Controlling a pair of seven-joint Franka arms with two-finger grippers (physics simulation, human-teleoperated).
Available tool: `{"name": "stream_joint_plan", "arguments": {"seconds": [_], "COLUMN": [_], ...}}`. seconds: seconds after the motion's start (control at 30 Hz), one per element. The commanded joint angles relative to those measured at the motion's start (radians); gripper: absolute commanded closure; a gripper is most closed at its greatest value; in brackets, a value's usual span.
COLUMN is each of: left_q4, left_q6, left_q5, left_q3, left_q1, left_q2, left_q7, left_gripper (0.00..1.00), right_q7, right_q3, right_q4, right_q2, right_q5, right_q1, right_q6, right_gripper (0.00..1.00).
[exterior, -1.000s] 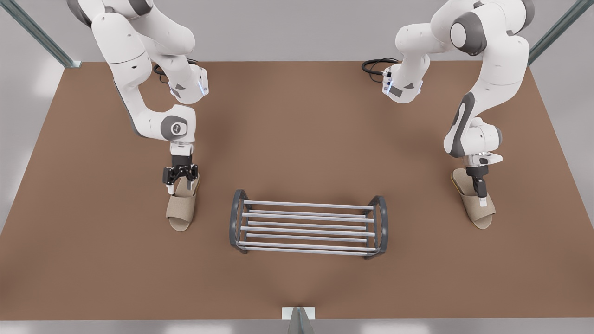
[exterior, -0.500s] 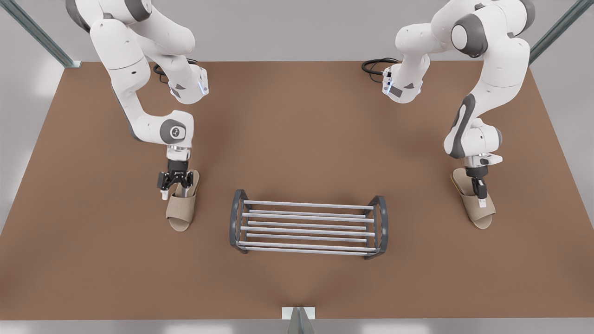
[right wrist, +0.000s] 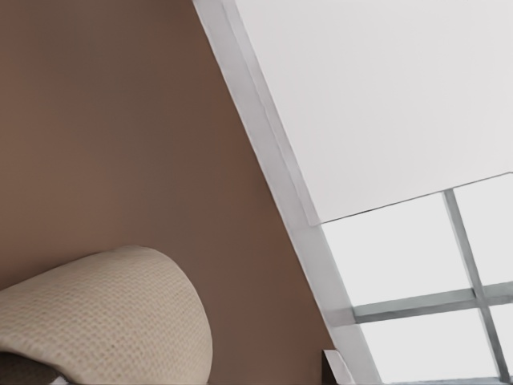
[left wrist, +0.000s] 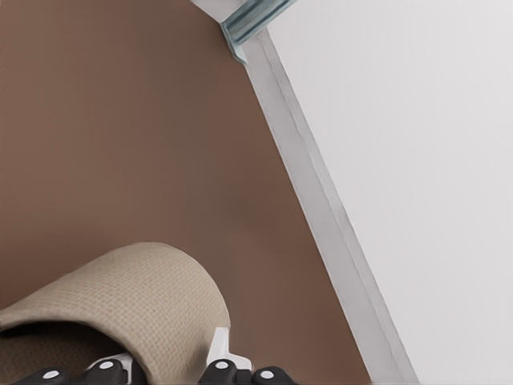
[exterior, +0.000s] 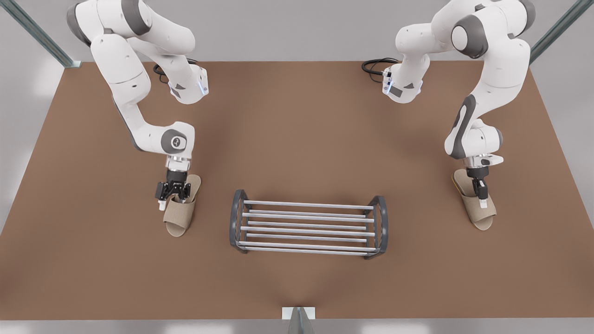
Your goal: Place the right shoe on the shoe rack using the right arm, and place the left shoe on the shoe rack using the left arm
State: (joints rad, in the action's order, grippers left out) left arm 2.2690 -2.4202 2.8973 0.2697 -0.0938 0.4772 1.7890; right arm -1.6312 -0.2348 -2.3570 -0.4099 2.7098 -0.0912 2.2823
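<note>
The left gripper [left wrist: 164, 365] is clamped on the strap of the left shoe [left wrist: 120, 301], for lifting to the shoe rack [exterior: 308, 227]. The right gripper [right wrist: 192, 374] is set at the right shoe [right wrist: 104, 313]; whether its jaws are closed cannot be told.

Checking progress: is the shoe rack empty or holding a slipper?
Empty: the shoe rack has bare bars; both slippers lie beside it.
</note>
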Motion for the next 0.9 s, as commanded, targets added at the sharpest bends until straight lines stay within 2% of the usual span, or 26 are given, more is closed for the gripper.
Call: {"name": "stream_joint_plan", "arguments": {"seconds": [0.0,0.13,0.2,0.27,0.3,0.33,0.37,0.43,0.47,0.57,0.6,0.67,0.73,0.77,0.87], "left_q4": [-0.014,-0.042,-0.051,-0.065,-0.074,-0.080,-0.088,-0.094,-0.094,-0.121,-0.147,-0.218,-0.333,-0.411,-0.486], "left_q6": [0.007,0.035,0.070,0.085,0.085,0.085,0.085,0.082,0.082,0.061,-0.006,-0.344,-0.631,-0.787,-1.017], "left_q5": [0.266,0.266,0.269,0.269,0.269,0.270,0.270,0.270,0.270,0.267,0.258,0.258,0.258,0.263,0.283], "left_q3": [0.000,0.000,0.000,0.000,0.000,0.000,0.000,0.000,0.000,0.000,0.000,-0.112,-0.205,-0.263,-0.357], "left_q1": [-0.001,0.000,0.000,0.000,0.000,0.000,0.000,-0.001,-0.001,0.000,-0.001,0.000,0.000,0.000,0.000], "left_q2": [0.003,0.003,-0.002,0.000,-0.002,-0.006,-0.011,-0.012,-0.012,-0.019,-0.032,-0.109,-0.152,-0.152,-0.149], "left_q7": [-0.014,-0.007,-0.002,0.003,0.004,0.012,0.018,0.020,0.020,0.024,0.020,-0.051,-0.203,-0.321,-0.500], "left_gripper": [0.52,0.52,0.53,0.53,0.53,0.53,0.56,0.70,0.72,0.72,0.72,0.75,0.75,0.75,0.75], "right_q7": [0.074,0.071,0.070,0.070,0.068,0.067,0.067,0.068,0.068,0.070,0.070,0.079,0.117,0.200,0.536], "right_q3": [0.000,0.000,0.012,0.014,0.014,0.014,0.014,0.014,0.014,0.014,0.014,0.018,0.019,0.032,0.048], "right_q4": [0.004,0.002,0.004,0.005,0.008,0.010,0.010,0.016,0.024,0.024,0.028,0.097,0.102,0.145,0.234], "right_q2": [-0.016,-0.043,-0.047,-0.047,-0.047,-0.047,-0.047,-0.047,-0.046,-0.044,-0.038,0.005,0.068,0.115,0.212], "right_q5": [-0.004,-0.004,-0.004,-0.004,-0.004,-0.004,-0.002,-0.002,-0.002,-0.004,-0.007,-0.030,-0.073,-0.154,-0.413], "right_q1": [0.001,0.001,0.001,0.001,0.001,0.001,0.001,0.001,0.001,-0.001,-0.001,-0.002,0.021,0.031,0.058], "right_q6": [-0.109,-0.173,-0.181,-0.181,-0.181,-0.181,-0.179,-0.173,-0.165,-0.164,-0.144,0.002,0.046,0.173,0.342], "right_gripper": [0.00,0.00,0.12,0.35,0.52,0.58,0.59,0.66,0.70,0.69,0.69,0.69,0.69,0.69,0.70]}}
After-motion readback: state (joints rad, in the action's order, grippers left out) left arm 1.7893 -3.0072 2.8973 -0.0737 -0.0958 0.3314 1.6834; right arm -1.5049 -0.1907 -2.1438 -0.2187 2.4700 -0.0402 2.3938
